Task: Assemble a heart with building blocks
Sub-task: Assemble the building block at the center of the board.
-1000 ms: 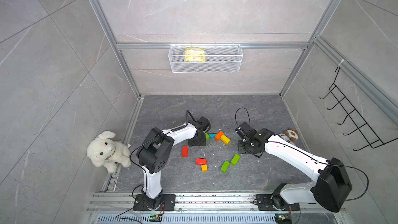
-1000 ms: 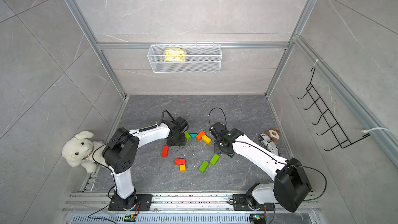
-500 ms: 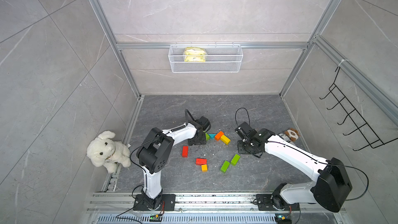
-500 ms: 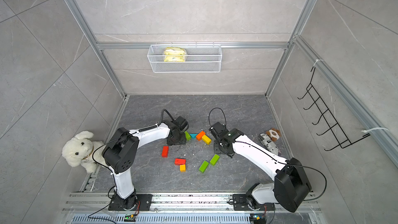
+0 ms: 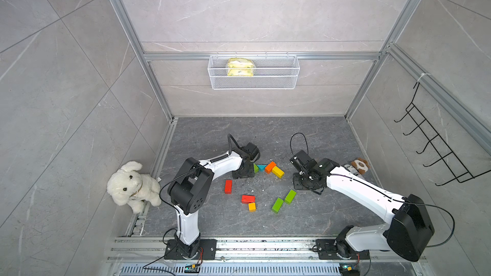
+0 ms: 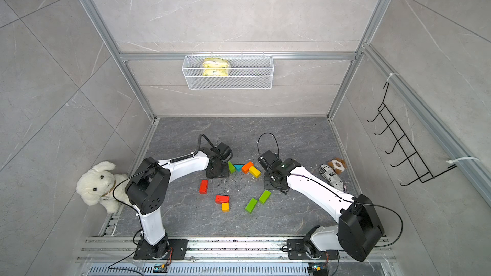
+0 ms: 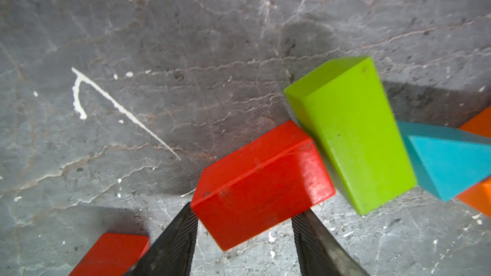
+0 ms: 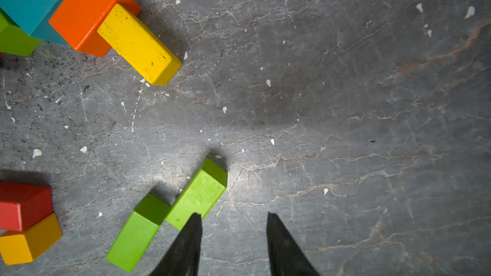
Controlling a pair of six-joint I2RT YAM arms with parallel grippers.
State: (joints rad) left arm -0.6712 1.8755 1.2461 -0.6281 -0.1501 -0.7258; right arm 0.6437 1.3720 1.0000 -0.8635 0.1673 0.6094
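In the left wrist view my left gripper point(image 7: 245, 224) is open around the near end of a red block point(image 7: 261, 181) lying on the floor. Its far end touches a green block point(image 7: 353, 134), followed by the teal triangle point(image 7: 449, 160). Both top views show the row running on through an orange block point(image 5: 270, 166) and a yellow block point(image 5: 278, 172); the left gripper point(image 5: 243, 173) hides the red block there. My right gripper point(image 8: 233, 221) is open over bare floor, beside two green blocks point(image 8: 198, 195). Loose nearer the front are a red block point(image 5: 228, 186), another red block point(image 5: 248, 199) and a yellow-orange cube point(image 5: 252, 206).
A white plush dog point(image 5: 131, 184) sits outside the floor's left edge. A small toy and a printed roll point(image 5: 358, 165) lie by the right wall. A wire basket point(image 5: 253, 71) hangs on the back wall. A black hook rack point(image 5: 435, 150) is on the right wall.
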